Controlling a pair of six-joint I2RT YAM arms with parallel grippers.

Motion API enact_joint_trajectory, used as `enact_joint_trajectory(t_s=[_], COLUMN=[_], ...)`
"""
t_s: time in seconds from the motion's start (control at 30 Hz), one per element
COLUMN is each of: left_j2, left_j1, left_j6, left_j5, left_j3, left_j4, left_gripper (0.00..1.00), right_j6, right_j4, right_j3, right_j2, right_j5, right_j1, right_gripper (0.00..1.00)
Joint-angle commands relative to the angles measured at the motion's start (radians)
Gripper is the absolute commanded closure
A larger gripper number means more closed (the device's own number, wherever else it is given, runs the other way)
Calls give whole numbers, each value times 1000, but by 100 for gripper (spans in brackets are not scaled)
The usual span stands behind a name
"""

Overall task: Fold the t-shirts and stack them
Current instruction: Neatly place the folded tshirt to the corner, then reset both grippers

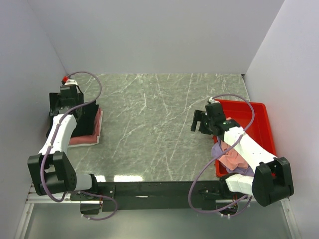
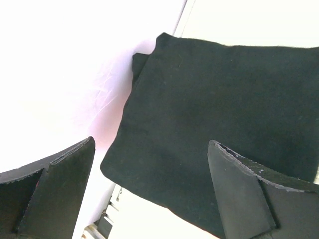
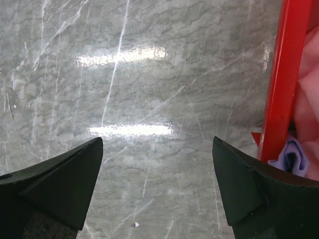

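A: What's closest to the lens?

B: The left gripper (image 2: 150,144). Its fingers are spread wide with nothing between them. Just beyond them lies the folded black shirt (image 2: 214,99).

A: Where does that shirt sit?

B: At the left edge of the table (image 1: 149,124), on top of a salmon shirt (image 1: 88,138), under the left arm.

A: And the right gripper (image 3: 157,142)?

B: It's spread wide too, and empty. It hangs over the marble just left of the red bin (image 3: 281,74). A pink shirt (image 3: 309,89) and a lavender shirt (image 3: 294,159) lie bunched in the bin's near end.
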Motion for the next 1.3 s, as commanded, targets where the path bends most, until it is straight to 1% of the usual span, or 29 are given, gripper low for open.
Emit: enact_joint_trajectory(t_s=[0.0,0.07,0.1,0.17,0.2,0.23,0.27,0.3,0.37,0.43,0.47,0.5,0.63,0.7,0.77,0.8,0.83,0.87,0.97,1.0,1.07,1.13,1.27], left_j2=[-49,-44,-38,-3,31,48,65,80,73,20,-4,-57,-187,-257,-303,-337,-351,-362,-391,-406,-426,-451,-474], left_j1=[2,2,4,2,4,1,-1,1,-2,-7,-10,-10,-30,-76,-123,-136,-142,-182,-237,-283,-335,-354,-383], left_j6=[-66,-104,-153,-268,-299,-330,-385,-409,-463,-492,-527,-547,-644,-707,-754,-762,-767,-799,-822,-827,-842,-845,-861], left_j5=[18,44,67,88,108,123,140,180,215,258,275,291,346,331,303,306,300,279,216,175,164,200,179], left_j3=[47,80,126,187,255,286,315,361,367,337,320,273,148,102,52,-6,-36,-57,-117,-142,-171,-208,-246], left_j4=[10,-49,-70,-167,-200,-260,-282,-306,-290,-261,-221,-196,-107,-93,-29,-8,31,31,46,49,86,106,100], left_gripper=[1,0,0,0,0,0,1,1,1,0,0,1,1,1,1,1,1,1,1,1,1,1,1], right_j6=[-12,-11,-11,-9,-11,-11,-12,-14,-17,-20,-21,-20,-24,-23,-24,-24,-24,-24,-21,-17,-15,6,51], right_j4=[17,17,17,19,19,20,22,28,35,45,45,48,68,91,98,107,112,115,129,141,147,163,206], right_j3=[31,31,31,31,31,31,30,27,24,20,19,20,14,5,4,2,2,2,-1,2,7,8,2], right_j2=[-13,-11,-11,-9,-9,-13,-16,-19,-29,-37,-43,-45,-62,-80,-97,-101,-112,-118,-140,-143,-151,-154,-157], right_j5=[9,3,2,-3,-5,-3,-3,-5,-11,-8,-6,-5,-18,-34,-63,-67,-71,-75,-86,-101,-126,-147,-190], right_j1=[-7,-8,-7,-7,-7,-7,-8,-7,-7,-8,-7,-7,-7,-8,-8,-7,-8,-7,-7,-7,-8,-8,-5], right_gripper=[4,4,4,4,4,4,4,4,4,4,4,4,3,3,3,3,3,3,3,3,3,3,3])
